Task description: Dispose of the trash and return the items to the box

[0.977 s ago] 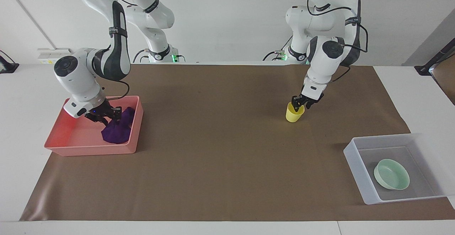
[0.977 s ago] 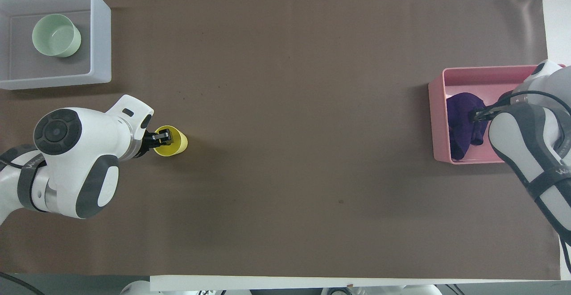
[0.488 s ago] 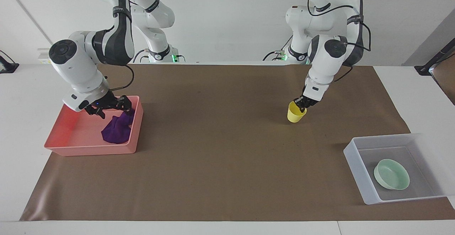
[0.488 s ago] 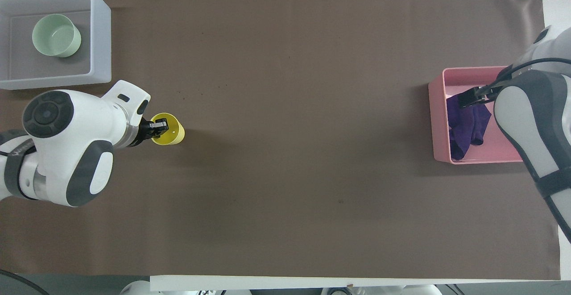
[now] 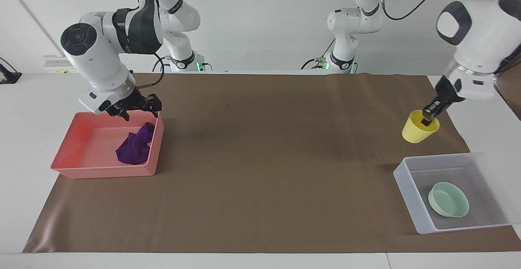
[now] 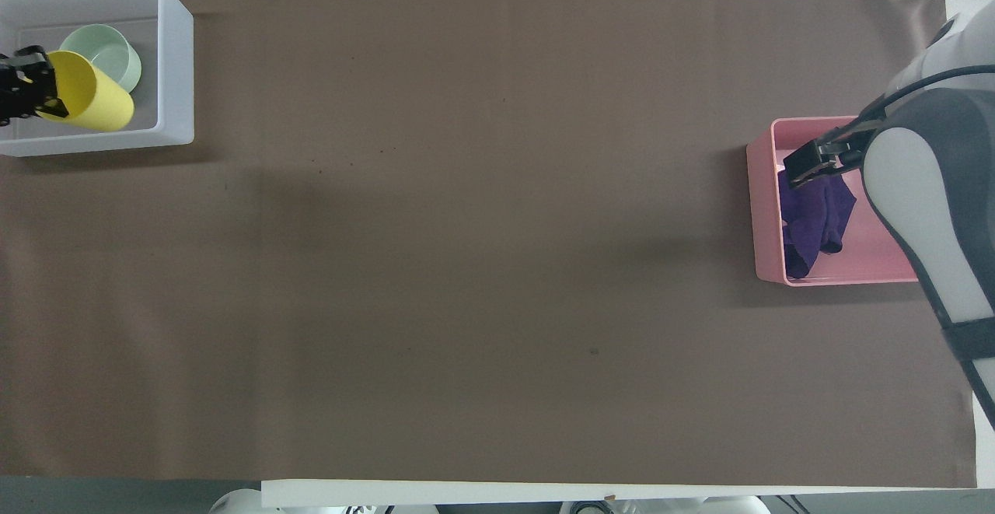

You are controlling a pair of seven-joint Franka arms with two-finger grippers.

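Observation:
The purple cloth wad (image 5: 133,149) lies in the pink tray (image 5: 81,169), against the wall toward the table's middle; it also shows in the overhead view (image 6: 812,218). My right gripper (image 5: 139,109) is open and empty, raised over the tray's edge toward the table's middle. My left gripper (image 5: 428,116) is shut on the rim of the yellow cup (image 5: 419,130) and holds it in the air. In the overhead view the cup (image 6: 89,100) is over the translucent bin (image 6: 177,63). The mint-green bowl (image 5: 447,199) sits inside the bin (image 5: 403,177).
A brown mat (image 5: 268,159) covers the table between the pink tray at the right arm's end and the bin at the left arm's end. White table surface (image 5: 24,138) borders the mat.
My left gripper has lifted the yellow cup and carried it toward the left arm's end, over the bin. My right gripper has risen off the cloth, which stays in the pink tray.

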